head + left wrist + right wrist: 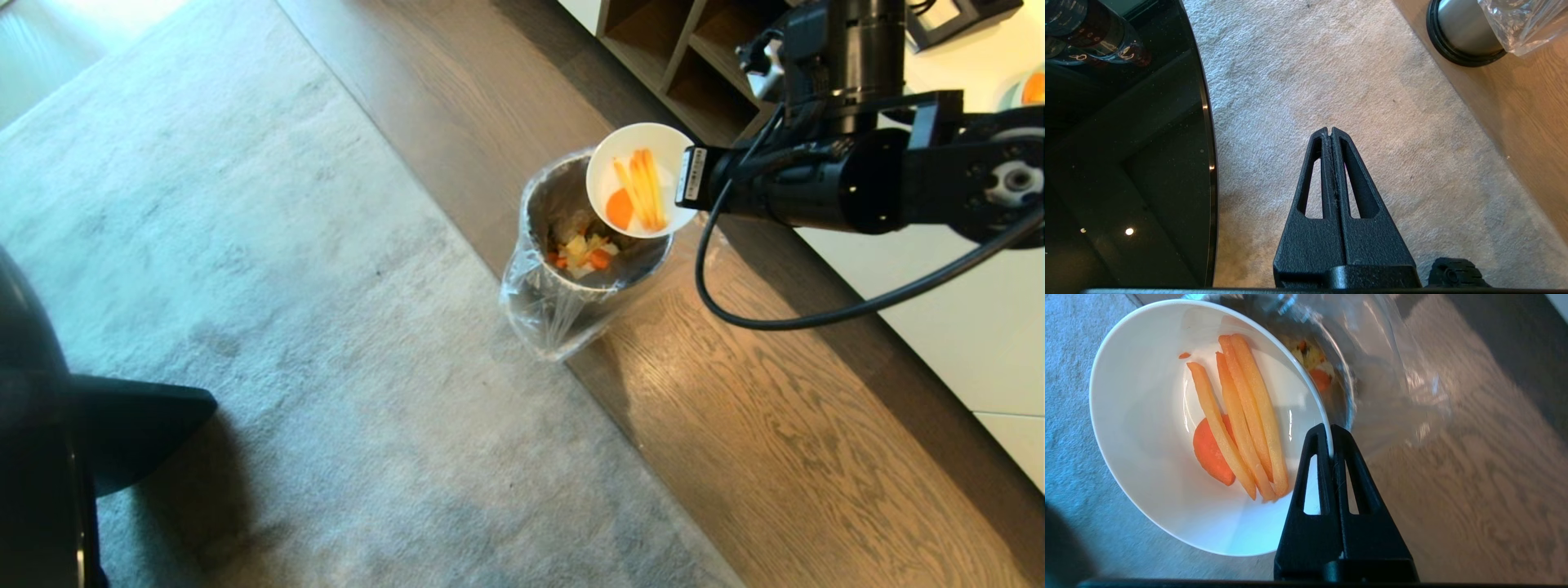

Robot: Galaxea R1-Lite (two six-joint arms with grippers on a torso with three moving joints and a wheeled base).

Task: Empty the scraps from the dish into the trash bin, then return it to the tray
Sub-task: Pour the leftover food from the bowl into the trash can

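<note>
The right gripper [1331, 435] is pinching the rim of the dish [633, 175], one finger inside and one outside the wall, so it is clamped on the bowl. It is holding the dish up over the far-right part of the trash bin [571, 245], whose mouth is facing up with its clear plastic bag [555, 318] draped down the outside. The scraps [641, 192] are lying inside the bowl — several long orange and pale strips plus one round orange slice beside them, none tipped out yet.

Key relation: the bin opening is lying to the left of the gripped rim and below it in the head view, on the far side of the bowl from the fingers. The strips are running lengthwise roughly across the line from the gripper-side wall toward the opposite rim, so a roll that drops that opposite rim should slide them sideways into the bin. The dish is only partly overlapping the mouth — a tip toward the wood floor [775, 425] would likely miss.

Old food bits [584, 253] are sitting at the bin's bottom. The left gripper [1331, 132] is parked with fingers pressed together, hanging over the grey rug [1331, 73], well apart from the bin. The tray is not in view.
</note>
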